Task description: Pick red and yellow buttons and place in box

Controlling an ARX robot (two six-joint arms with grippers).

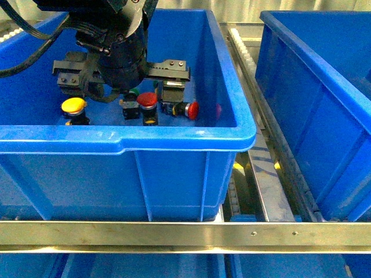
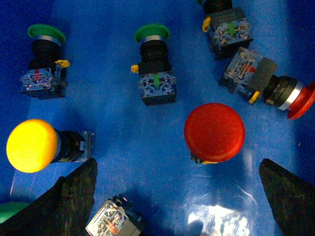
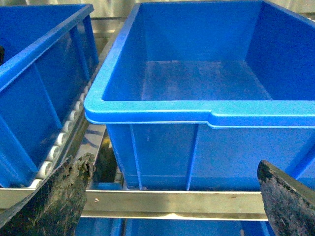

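Note:
Inside the left blue bin (image 1: pixel 174 139), several push-button switches lie on the floor. A red button (image 2: pixel 214 132) stands cap-up just ahead of my open left gripper (image 2: pixel 177 196), between the lines of its two fingers and untouched. A second red button (image 2: pixel 256 78) lies on its side further off. A yellow button (image 2: pixel 32 145) stands cap-up beyond one finger (image 2: pixel 69 201). From the front, the yellow button (image 1: pixel 73 105) and both red buttons (image 1: pixel 146 99) (image 1: pixel 192 109) show beneath the left arm. My right gripper (image 3: pixel 174 189) is open and holds nothing, facing the empty blue box (image 3: pixel 206 83).
Several green-capped switches (image 2: pixel 47 34) (image 2: pixel 152 33) and a clear-bodied switch block (image 2: pixel 115 223) share the bin floor. The empty box (image 1: pixel 313 87) stands to the right, across a roller rail (image 1: pixel 255 145). A metal bar (image 1: pixel 185 234) runs along the front.

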